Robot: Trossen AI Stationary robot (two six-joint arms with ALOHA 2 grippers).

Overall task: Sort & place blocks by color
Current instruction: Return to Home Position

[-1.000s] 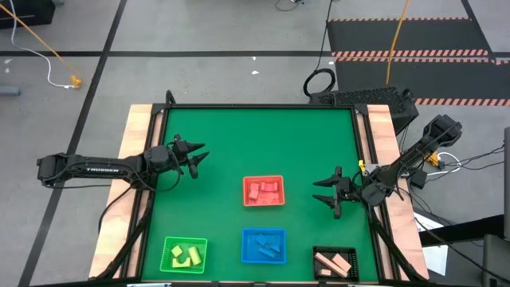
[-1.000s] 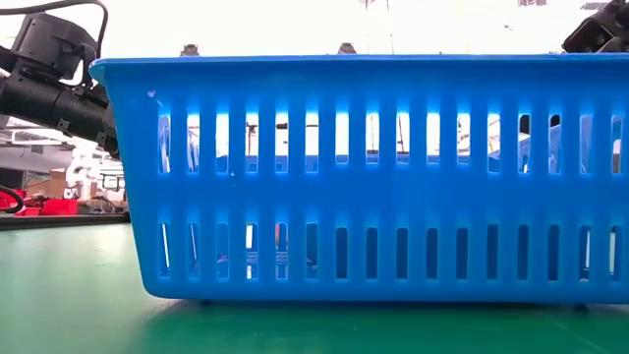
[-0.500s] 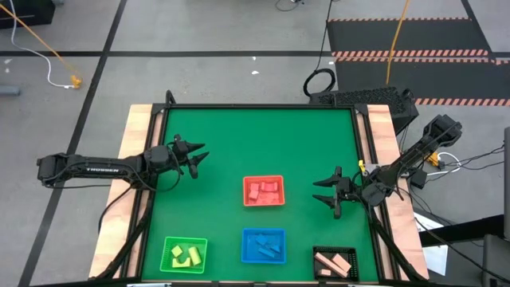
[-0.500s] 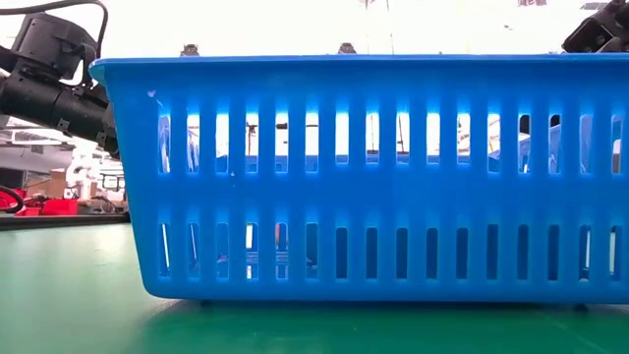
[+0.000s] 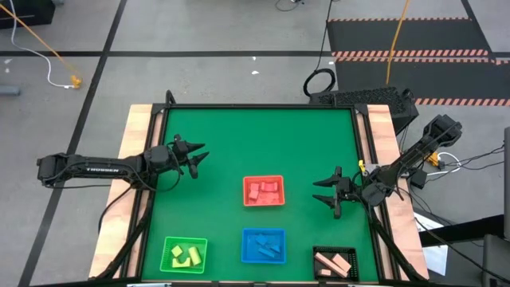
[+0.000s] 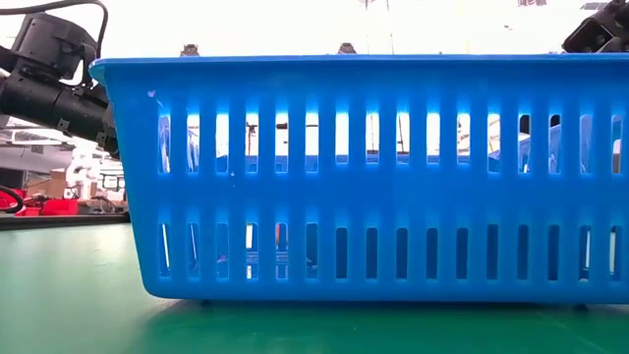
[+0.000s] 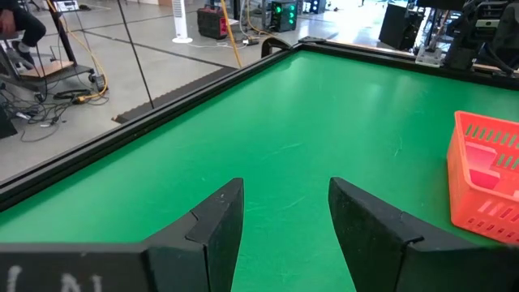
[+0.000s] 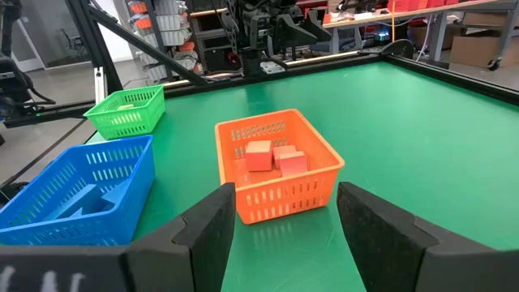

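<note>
**Both arms clear of the baskets; blocks lie grouped by colour on the green table (image 5: 263,135).**

High view: the left gripper (image 5: 197,156) hangs at the table's left side and the right gripper (image 5: 325,194) at its right, each with fingers spread apart and holding nothing. Red blocks (image 5: 263,191) lie in the central red basket (image 5: 263,178). Along the near edge, yellow-green blocks (image 5: 185,255) fill the green basket (image 5: 185,239), blue blocks (image 5: 263,247) the blue basket (image 5: 263,230), and tan blocks (image 5: 335,263) the black basket (image 5: 335,249). Low view: the blue basket's slotted wall fills the frame. Left wrist view: parted fingers over bare table, with the red basket beside them. Right wrist view: parted fingers face the red basket.
</note>
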